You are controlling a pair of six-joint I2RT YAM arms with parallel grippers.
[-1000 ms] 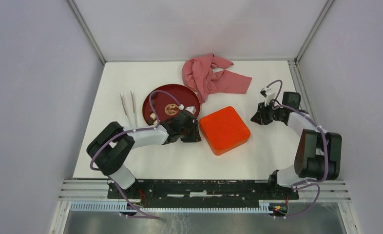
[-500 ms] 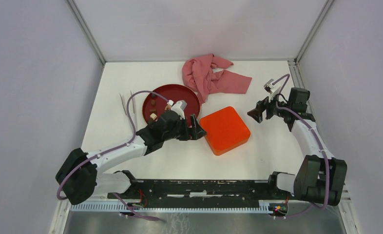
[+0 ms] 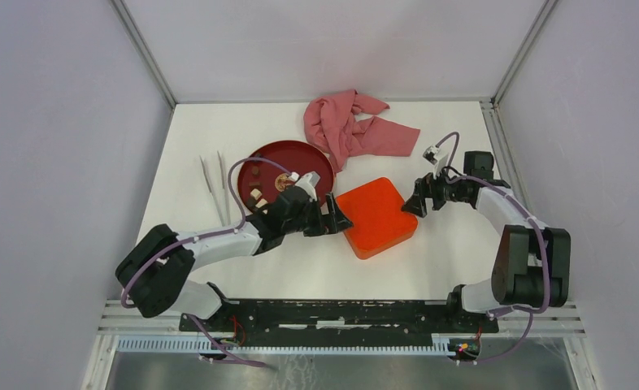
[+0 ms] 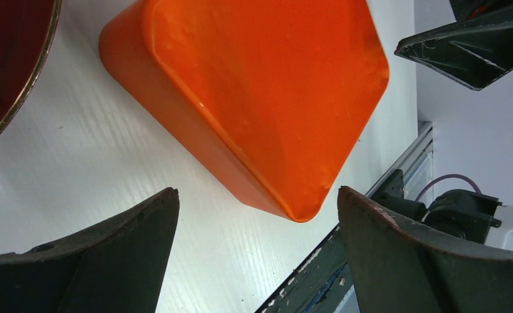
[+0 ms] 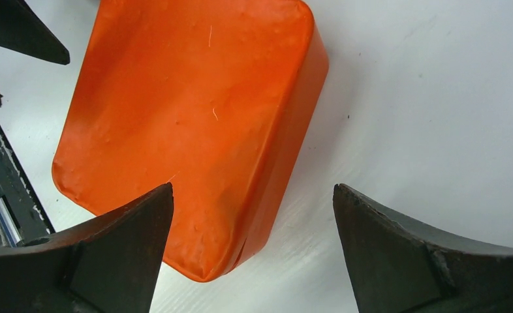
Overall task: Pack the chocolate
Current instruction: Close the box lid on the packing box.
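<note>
chocolate [image 3: 256, 194]: a few tiny pieces on the dark-red plate [image 3: 277, 153], left of centre, none packed yet. just right of the plate: orange tin [image 3: 377, 218], closed, smooth top up, flat on the white table [image 3: 300, 272]. so step in hand looks like opening the tin before moving any piece. left gripper [image 3: 341, 218] at the tin's left corner, fingers spread wide, grasping nothing. right gripper [image 3: 415, 201] at the tin's far-right edge, likewise spread wide and empty. can't tell contact with the tin for either. both wrist views centred on the tin, opposite finger peeking in at a corner, so roughly squared up across it. to do well: close in on opposite sides, not adjacent ones, to avoid spinning the tin on the smooth table. pin the base low with one, catch the lid high with the other. can't make out the seam for sure, only a hint at the near corner in the right wrist view, so go slow. lift straight up, no tilt, else risk dragging the base along. mind the left arm's cable looped over the plate, easy to sweep pieces off. park the lid away from the pink cloth [image 3: 353, 130] at the far side and the two thin tools [image 3: 206, 173] left of the plate.
</note>
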